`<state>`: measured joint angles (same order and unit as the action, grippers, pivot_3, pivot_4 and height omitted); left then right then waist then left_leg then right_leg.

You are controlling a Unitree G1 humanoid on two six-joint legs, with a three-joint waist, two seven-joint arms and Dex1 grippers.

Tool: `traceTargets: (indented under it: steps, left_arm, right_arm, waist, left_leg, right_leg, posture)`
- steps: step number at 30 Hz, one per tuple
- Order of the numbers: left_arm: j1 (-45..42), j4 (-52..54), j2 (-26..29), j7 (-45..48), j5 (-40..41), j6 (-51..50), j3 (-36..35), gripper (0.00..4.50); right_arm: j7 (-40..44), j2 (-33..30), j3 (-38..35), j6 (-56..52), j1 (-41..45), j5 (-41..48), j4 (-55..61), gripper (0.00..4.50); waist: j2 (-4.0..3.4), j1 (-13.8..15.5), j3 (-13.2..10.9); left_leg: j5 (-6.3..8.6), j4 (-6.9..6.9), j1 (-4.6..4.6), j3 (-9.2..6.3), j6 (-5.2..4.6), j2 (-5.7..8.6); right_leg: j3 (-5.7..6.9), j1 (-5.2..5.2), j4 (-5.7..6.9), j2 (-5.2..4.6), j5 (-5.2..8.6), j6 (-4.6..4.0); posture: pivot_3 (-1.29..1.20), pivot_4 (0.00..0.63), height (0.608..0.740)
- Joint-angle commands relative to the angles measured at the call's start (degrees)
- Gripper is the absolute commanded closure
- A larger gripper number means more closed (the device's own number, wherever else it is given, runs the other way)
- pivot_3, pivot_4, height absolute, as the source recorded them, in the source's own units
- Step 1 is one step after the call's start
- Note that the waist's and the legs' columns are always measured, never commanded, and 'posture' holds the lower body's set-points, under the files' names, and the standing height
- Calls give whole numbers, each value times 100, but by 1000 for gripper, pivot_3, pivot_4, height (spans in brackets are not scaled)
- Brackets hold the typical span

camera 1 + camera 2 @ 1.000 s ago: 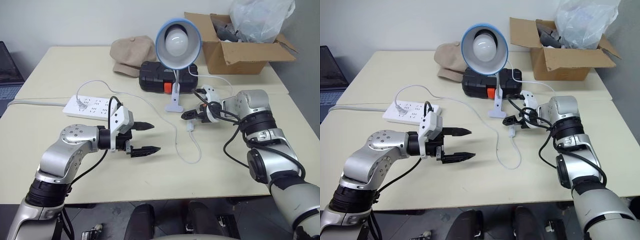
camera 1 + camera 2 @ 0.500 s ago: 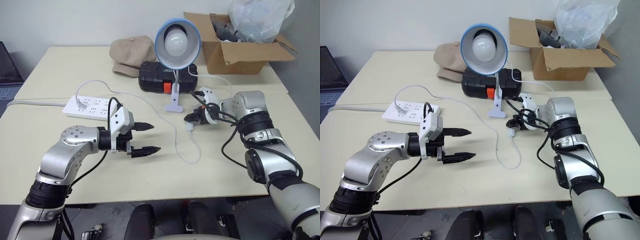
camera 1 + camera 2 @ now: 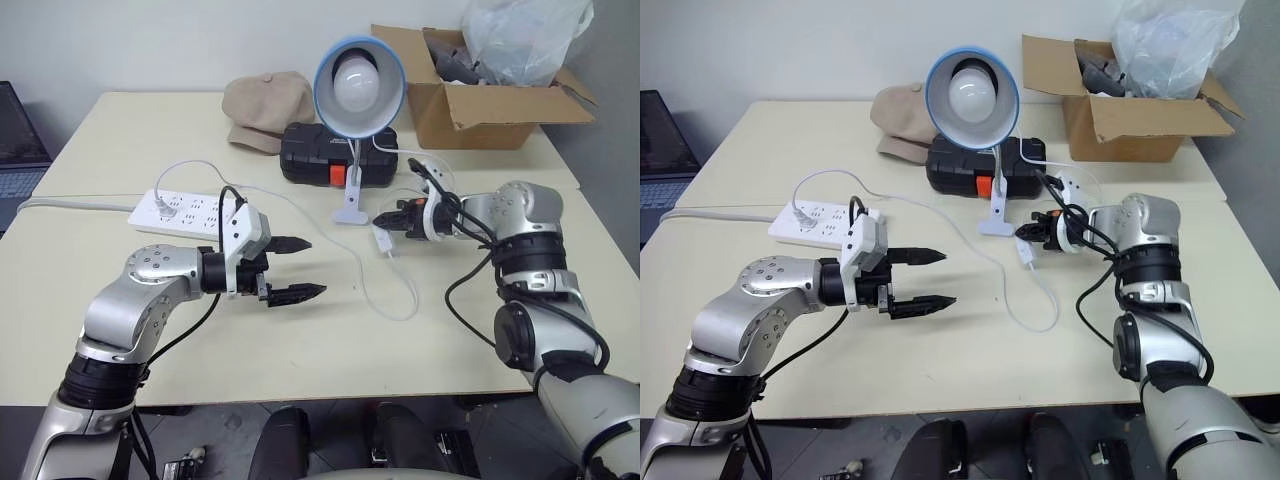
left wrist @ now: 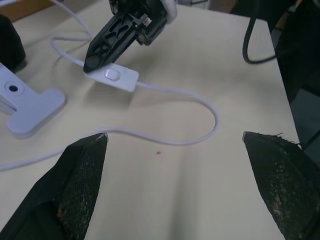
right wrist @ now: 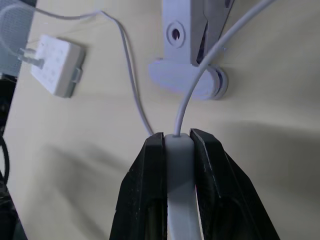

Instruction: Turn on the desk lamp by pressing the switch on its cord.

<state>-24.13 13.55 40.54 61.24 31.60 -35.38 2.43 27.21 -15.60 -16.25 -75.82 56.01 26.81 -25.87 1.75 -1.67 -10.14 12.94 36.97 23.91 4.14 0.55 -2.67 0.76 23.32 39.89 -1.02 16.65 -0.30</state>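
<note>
From the head views you see the small desk lamp with its light-blue bowl shade and white globe bulb standing on its white clip base in front of a black plastic case, bulb unlit. Its thin white cord loops across the cream table. Your right gripper sits just beside the clip base, its 2 fingers closed on the small white oblong inline switch, which hangs tilted at its tips. Your left gripper hovers well apart over bare table, fingers spread and empty. A white multi-socket power strip lies behind it.

The left wrist view gives you what the head views hide: the switch's button faces up and uncovered, with the right gripper's black fingers gripping only one end.

The right wrist view confirms the clamp: both fingers squeeze the switch body on its sides, cord leaving toward the clip base.

So I judge the switch is secured but not pressed. Your next move likely calls for bringing a left fingertip onto that button while you hold the block steady.
</note>
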Motion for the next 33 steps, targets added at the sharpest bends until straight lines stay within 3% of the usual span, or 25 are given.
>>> traceTargets:
  steps: [1,6,11,20,33]
  left_arm:
    - [-449,-177,-306,-279,593,-522,-409,0]
    - [-896,-579,-574,-174,1235,-1314,-453,0]
    - [-1313,-964,-688,226,1517,-1879,-183,0]
    - [-1596,-1104,-990,402,2107,-2583,-225,0]
    - [-1378,-1099,-1401,185,2109,-2478,-262,0]
  right_arm:
    - [118,307,-738,87,-660,937,1828,4119]
    - [121,686,-1017,-613,-1521,2022,3503,4119]
    - [379,581,-577,-444,-2041,2625,4563,4119]
    - [439,171,-62,-25,-2238,2946,4825,4119]
    - [-670,329,-560,-121,-1736,4328,4164,4119]
  waist:
    - [0,6,0]
    - [0,-21,0]
    - [0,-30,0]
    - [0,-27,0]
    - [1,-11,0]
  left_leg:
    - [0,0,1,-3,0,-1]
    - [0,-1,1,-7,0,1]
    - [0,-2,-3,-10,0,-1]
    - [0,-1,-3,-10,0,0]
    - [0,-1,-1,-13,0,0]
  right_leg:
    - [3,0,0,0,0,1]
    - [5,0,0,1,0,1]
    - [5,0,3,6,1,2]
    - [1,-1,-1,8,1,2]
    - [2,-1,-3,8,1,1]
  posture:
    - [0,150,740]
    - [0,150,740]
    - [0,150,740]
    - [0,150,740]
    - [0,150,740]
